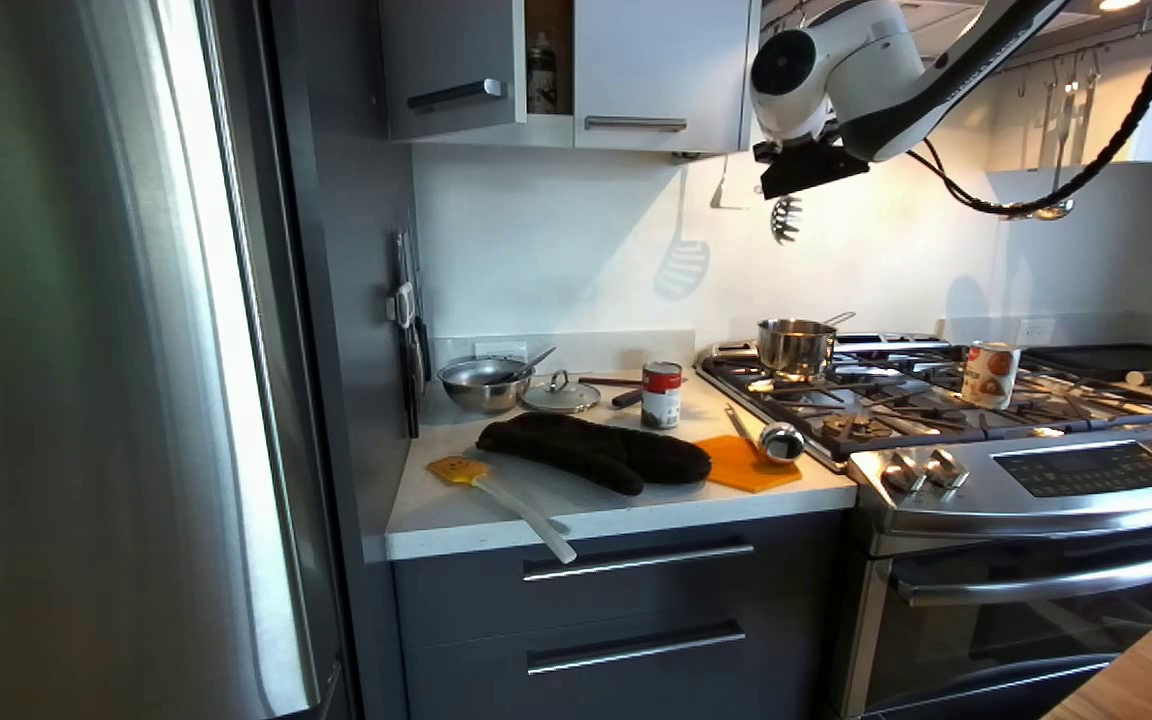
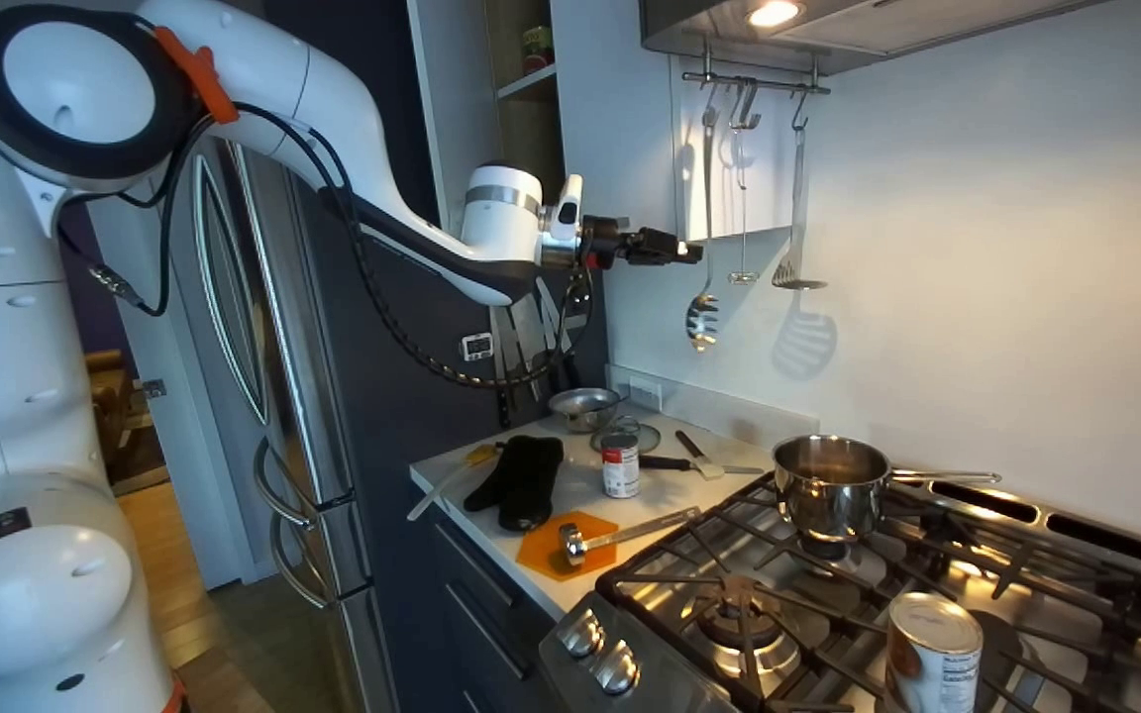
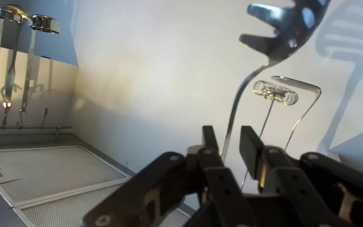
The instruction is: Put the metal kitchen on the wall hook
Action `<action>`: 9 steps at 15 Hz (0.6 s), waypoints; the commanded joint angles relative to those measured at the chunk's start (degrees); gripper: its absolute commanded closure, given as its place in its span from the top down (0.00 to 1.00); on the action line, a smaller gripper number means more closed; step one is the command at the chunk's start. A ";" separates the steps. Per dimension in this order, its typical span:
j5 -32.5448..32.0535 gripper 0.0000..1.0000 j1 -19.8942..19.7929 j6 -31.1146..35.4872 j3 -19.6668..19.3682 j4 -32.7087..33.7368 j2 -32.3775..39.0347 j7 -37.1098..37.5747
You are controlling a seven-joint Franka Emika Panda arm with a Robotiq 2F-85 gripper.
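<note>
A metal pasta server hangs head down from a hook on the wall rail. Its toothed head also shows in an exterior view and at the top of the wrist view. My gripper is at the server's handle, above its head. In the wrist view my gripper has its fingers apart, and the handle shows in the gap, nearer the left finger. I cannot tell whether the handle is between the fingers or just beyond them. A metal whisk and a slotted turner hang beside it.
A ladle lies on an orange mat on the counter. A black mitt, a can and a brush lie nearby. A pot stands on the stove. The range hood and an open cabinet door are close to the arm.
</note>
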 commanded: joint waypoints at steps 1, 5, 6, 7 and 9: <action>-1.39 0.59 -0.72 1.51 -0.26 -0.30 -0.22 0.72; 2.14 0.90 -0.71 0.34 -0.08 -0.96 -0.77 -2.78; 4.31 0.97 -0.64 -0.03 0.04 -1.37 -1.12 -4.76; 7.99 1.00 -0.49 -0.15 0.25 -2.28 -1.82 -8.13; 17.59 1.00 -0.10 -1.18 0.71 -3.94 -3.07 -17.14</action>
